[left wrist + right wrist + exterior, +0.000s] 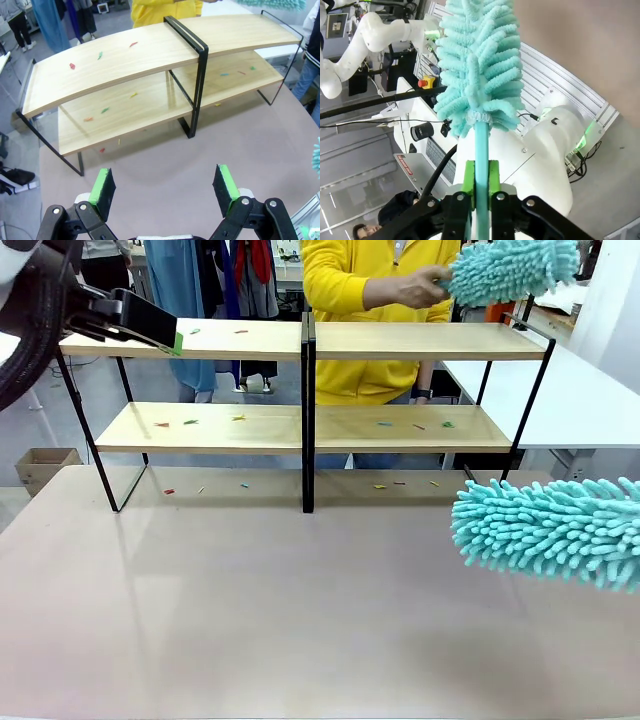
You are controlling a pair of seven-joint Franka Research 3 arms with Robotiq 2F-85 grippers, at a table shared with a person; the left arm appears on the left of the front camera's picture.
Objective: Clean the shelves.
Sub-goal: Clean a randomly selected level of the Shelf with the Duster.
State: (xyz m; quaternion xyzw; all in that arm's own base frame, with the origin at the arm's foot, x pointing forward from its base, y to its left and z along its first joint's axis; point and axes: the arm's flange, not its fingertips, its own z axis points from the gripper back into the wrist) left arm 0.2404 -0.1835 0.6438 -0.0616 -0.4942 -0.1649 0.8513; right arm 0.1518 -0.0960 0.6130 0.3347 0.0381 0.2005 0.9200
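The surface (250, 620) carries the shelves (400, 340) at its far side. A teal duster (550, 530) hangs low, its handle clamped tight in the right fingers (469, 177). The left fingers (103, 186) gape, empty. Coloured scraps (190, 423) litter both tiers. Risk: sweeping scatters them, or clashes with the person's duster (510, 270).

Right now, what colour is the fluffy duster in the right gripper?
Turquoise fluffy microfibre duster, handle too; best in right wrist view.

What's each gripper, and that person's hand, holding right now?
Left gripper: open, empty.
Right gripper: shut on a fluffy turquoise microfibre duster.
Person's hand: holding a second turquoise duster.
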